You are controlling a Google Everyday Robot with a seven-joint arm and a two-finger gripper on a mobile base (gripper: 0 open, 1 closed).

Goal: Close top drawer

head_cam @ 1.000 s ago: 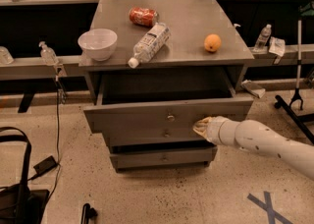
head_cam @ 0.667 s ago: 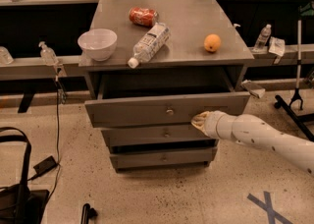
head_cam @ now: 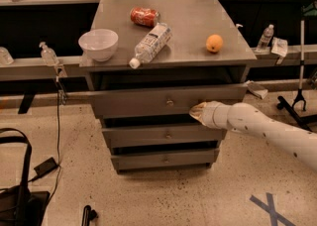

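The top drawer [head_cam: 133, 102] is nearly in now. A second ago it stuck way out and you could look down into it; at this point the flat grey front sits just a bit proud of the cabinet, with only a dark slot showing above it. Its little round knob [head_cam: 170, 103] is dead centre. The gripper [head_cam: 198, 112] is pressed against the drawer front just right of the knob, low on the panel, and has travelled in with it. I can't tell whether it's spread or pinched together, it just looks like one tan blob at the end of the white arm [head_cam: 267, 128], which comes in from the lower right.

The middle drawer [head_cam: 166, 135] and bottom drawer [head_cam: 163, 159] below look the same as before, each poking out slightly.

Stuff on the cabinet top [head_cam: 188, 27] hasn't budged: white bowl [head_cam: 99, 44] at front left, plastic water bottle [head_cam: 151, 44] lying on its side beside it, a red soda can [head_cam: 144, 17] tipped over behind that, and an orange [head_cam: 214, 43] off to the right.

A black bag [head_cam: 15, 195] sits on the speckled floor at lower left, and a blue tape X [head_cam: 270, 207] at lower right.
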